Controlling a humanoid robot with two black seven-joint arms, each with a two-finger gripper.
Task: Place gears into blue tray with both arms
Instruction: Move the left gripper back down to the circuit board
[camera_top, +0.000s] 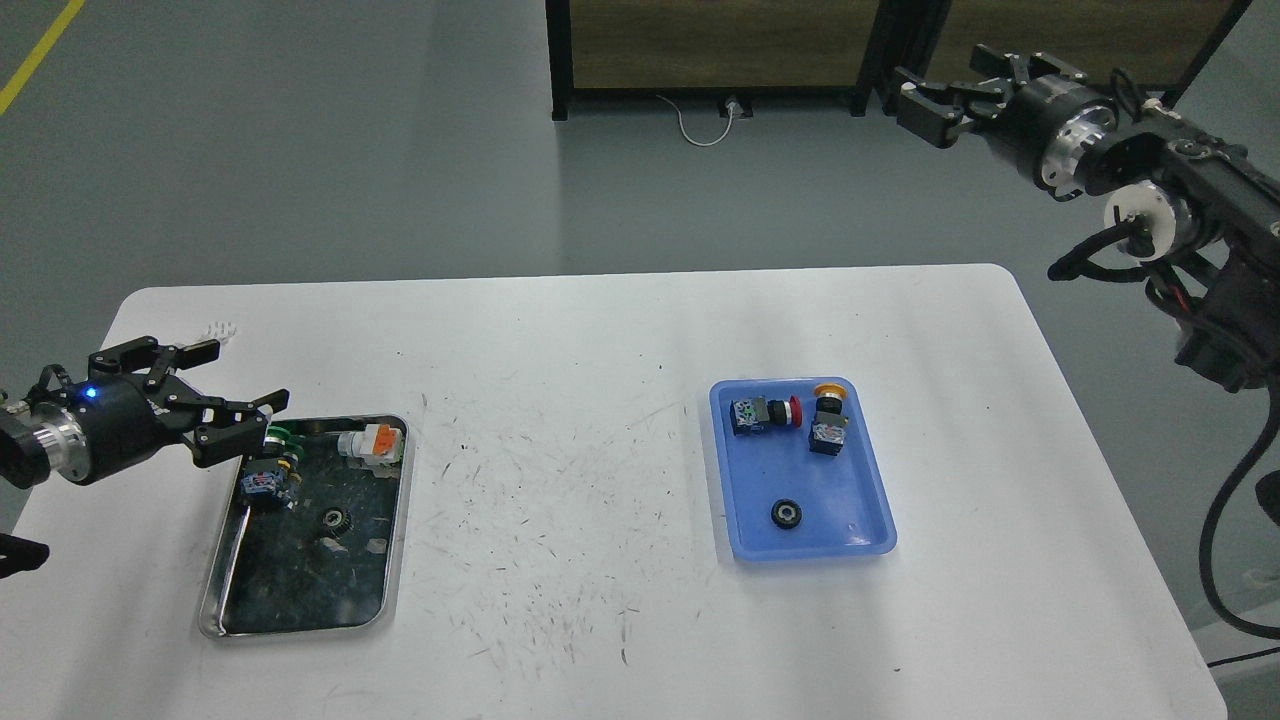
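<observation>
One black gear (786, 514) lies in the near half of the blue tray (865, 490), right of the table's middle. A second gear (335, 521) rests on the dark floor of the silver tray (395, 560) at the left. My left gripper (225, 400) is open and empty, hovering over the silver tray's far left corner, up and left of that gear. My right gripper (930, 95) is open and empty, raised high beyond the table's far right edge, well away from the blue tray.
Two push-button switches (765, 413) (829, 425) lie in the blue tray's far half. The silver tray also holds a green-capped switch (272, 470) and an orange-and-white part (372, 443). A small white object (218, 330) sits near the far left corner.
</observation>
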